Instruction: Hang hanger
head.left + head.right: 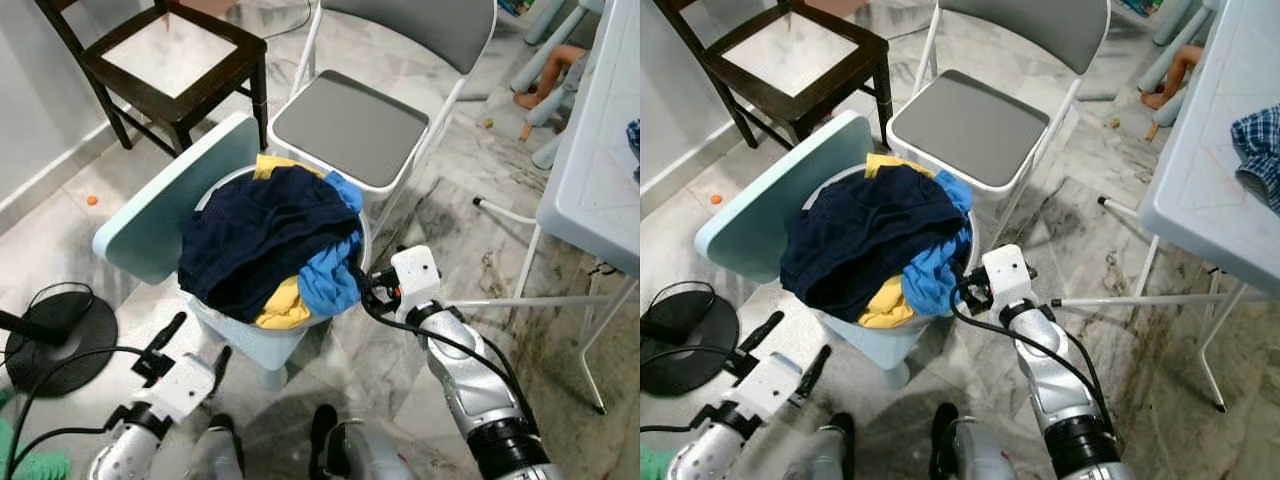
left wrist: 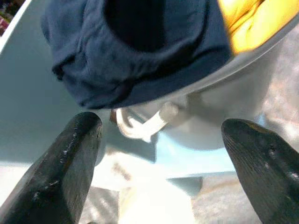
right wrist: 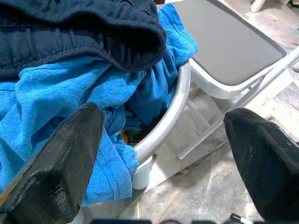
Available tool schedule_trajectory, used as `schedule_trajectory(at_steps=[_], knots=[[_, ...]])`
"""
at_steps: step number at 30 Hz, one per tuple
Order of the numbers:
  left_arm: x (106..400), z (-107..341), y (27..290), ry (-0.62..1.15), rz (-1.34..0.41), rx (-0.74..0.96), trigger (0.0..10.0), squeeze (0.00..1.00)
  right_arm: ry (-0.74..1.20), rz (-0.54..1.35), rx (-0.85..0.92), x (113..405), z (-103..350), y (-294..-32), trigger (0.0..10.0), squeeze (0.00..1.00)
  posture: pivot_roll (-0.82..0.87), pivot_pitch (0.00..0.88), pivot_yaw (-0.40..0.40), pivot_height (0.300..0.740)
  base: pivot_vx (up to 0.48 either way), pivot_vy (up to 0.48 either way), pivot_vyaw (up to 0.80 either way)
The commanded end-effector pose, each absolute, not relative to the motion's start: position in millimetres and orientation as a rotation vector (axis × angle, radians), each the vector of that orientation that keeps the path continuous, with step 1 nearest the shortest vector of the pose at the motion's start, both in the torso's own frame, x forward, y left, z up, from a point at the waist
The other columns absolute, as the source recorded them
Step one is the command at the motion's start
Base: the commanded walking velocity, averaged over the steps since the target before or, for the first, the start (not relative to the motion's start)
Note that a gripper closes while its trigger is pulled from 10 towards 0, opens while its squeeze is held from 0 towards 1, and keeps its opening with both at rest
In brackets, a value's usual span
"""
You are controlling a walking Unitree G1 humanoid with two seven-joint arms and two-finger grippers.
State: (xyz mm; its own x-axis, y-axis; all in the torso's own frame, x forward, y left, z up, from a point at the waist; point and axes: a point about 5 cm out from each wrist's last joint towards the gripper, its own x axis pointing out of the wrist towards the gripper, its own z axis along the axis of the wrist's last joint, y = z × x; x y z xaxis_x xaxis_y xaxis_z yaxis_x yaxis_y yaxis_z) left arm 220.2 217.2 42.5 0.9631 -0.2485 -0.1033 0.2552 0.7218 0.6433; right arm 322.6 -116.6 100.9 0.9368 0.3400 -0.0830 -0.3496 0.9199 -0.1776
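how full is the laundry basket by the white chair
Overfull. The navy garment, blue cloth and yellow cloth heap above the basket rim and spill over its side.

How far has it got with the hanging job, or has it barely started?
Barely started, it seems. Nothing looks done: the dark blue garment, blue towel and yellow cloth are heaped in the basin. In hand: the right pincer is open at the basin's rim beside the towel, gripping nothing; the left pincer is open, lower, by the basin's base. I can't make out a hanger, so everything remains.
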Motion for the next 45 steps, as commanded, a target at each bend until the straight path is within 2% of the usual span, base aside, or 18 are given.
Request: schedule_trajectory(at_steps=[1, 26, 27, 28, 29, 45], knots=[[216.7, 36.6, 218.6, 0.024, -0.285, 0.723, 10.0, 0.00, 0.078, 0.345, -0.190, 317.5, 93.2, -122.0, 10.0, 0.00, 0.29, 0.353, -0.131, 0.740, 0.000, 0.000, 0.00], [267.4, 47.7, 217.0, -0.107, -0.267, 0.859, 10.0, 0.00, 0.067, 0.342, -0.213, 315.4, 97.7, -126.9, 10.0, 0.00, 0.23, 0.359, -0.150, 0.740, 0.000, 0.000, 0.00], [267.9, 47.8, 217.1, -0.109, -0.268, 0.861, 5.2, 0.00, 0.066, 0.341, -0.213, 315.4, 97.9, -127.1, 10.0, 0.00, 0.23, 0.359, -0.150, 0.740, 0.000, 0.000, 0.00], [269.1, 48.5, 217.0, -0.112, -0.269, 0.865, 4.5, 0.00, 0.066, 0.340, -0.214, 315.0, 98.0, -127.9, 10.0, 0.00, 0.22, 0.358, -0.150, 0.740, 0.000, 0.000, 0.00], [271.5, 49.7, 216.6, -0.117, -0.272, 0.867, 0.0, 0.00, 0.067, 0.337, -0.217, 314.3, 98.0, -129.5, 10.0, 0.00, 0.22, 0.359, -0.151, 0.740, 0.000, 0.000, 0.00], [284.6, 59.8, 206.4, -0.189, -0.312, 0.898, 0.0, 0.00, 0.068, 0.319, -0.217, 312.7, 98.2, -131.2, 10.0, 0.00, 0.21, 0.357, -0.131, 0.740, 0.000, 0.000, 0.00]])
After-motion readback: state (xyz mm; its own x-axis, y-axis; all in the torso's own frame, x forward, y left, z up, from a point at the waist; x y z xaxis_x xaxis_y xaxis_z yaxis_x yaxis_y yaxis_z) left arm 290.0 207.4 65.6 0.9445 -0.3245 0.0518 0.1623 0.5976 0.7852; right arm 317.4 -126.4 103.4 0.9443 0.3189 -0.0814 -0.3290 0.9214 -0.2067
